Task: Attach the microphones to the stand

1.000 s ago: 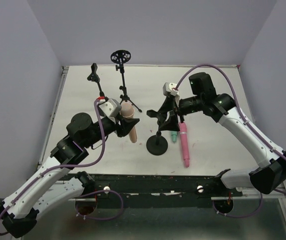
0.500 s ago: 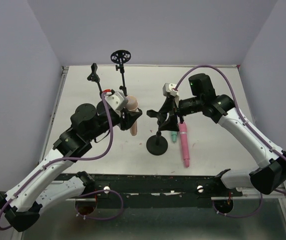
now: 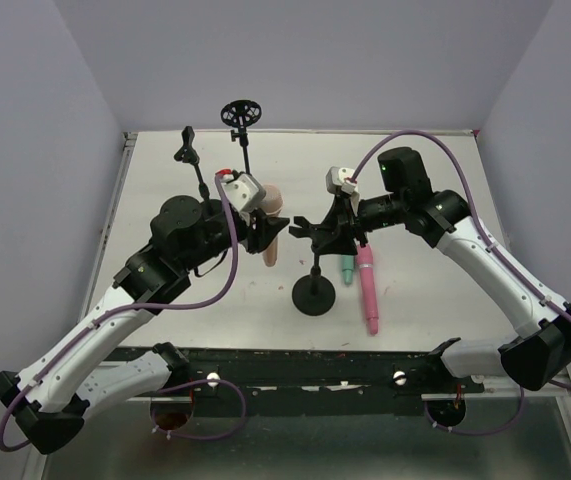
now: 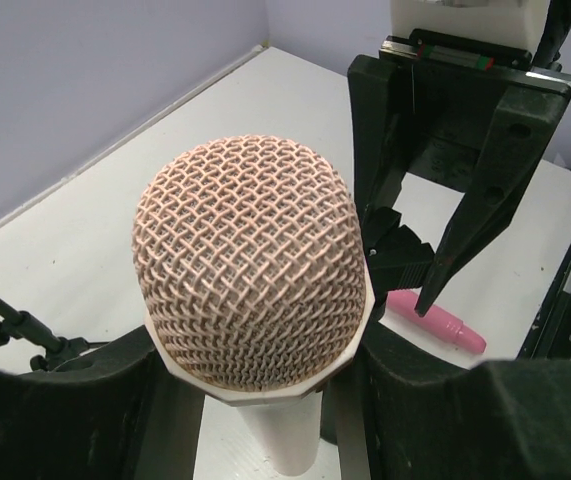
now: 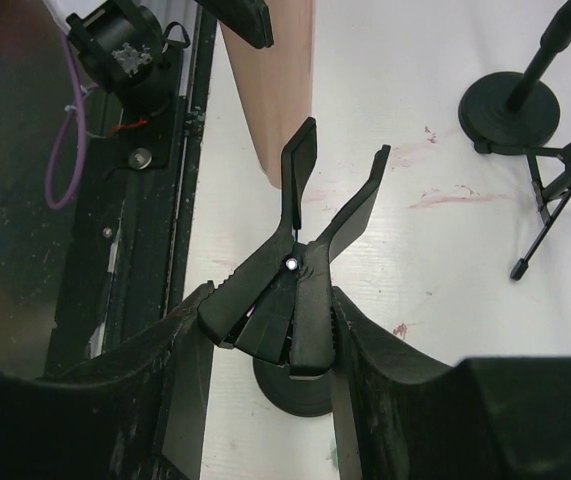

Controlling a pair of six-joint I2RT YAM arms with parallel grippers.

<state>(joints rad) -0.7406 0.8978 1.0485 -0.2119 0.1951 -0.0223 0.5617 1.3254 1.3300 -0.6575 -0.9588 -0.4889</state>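
My left gripper point(image 3: 265, 233) is shut on the peach-beige microphone point(image 3: 274, 222), which fills the left wrist view with its mesh head point(image 4: 253, 268) up and handle point(image 4: 283, 438) down. My right gripper point(image 3: 333, 230) is shut on the spring clip point(image 5: 295, 290) of the black stand point(image 3: 314, 295), and the clip's two prongs point(image 5: 337, 180) stand spread apart. The peach handle point(image 5: 270, 90) hangs just beyond those prongs, not between them. The pink microphone point(image 3: 369, 288) and the teal-green one point(image 3: 346, 270) lie on the table right of the stand's base.
Two more black stands are at the back: one with a round cage holder point(image 3: 242, 111) on tripod legs point(image 5: 565, 170), one with a small clip point(image 3: 186, 148) on a round base point(image 5: 510, 105). A black rail point(image 3: 295, 365) runs along the near table edge.
My left arm has carried the peach microphone up and right, towards the stand's clip. My right gripper has closed on the clip's handles and the prongs have spread.
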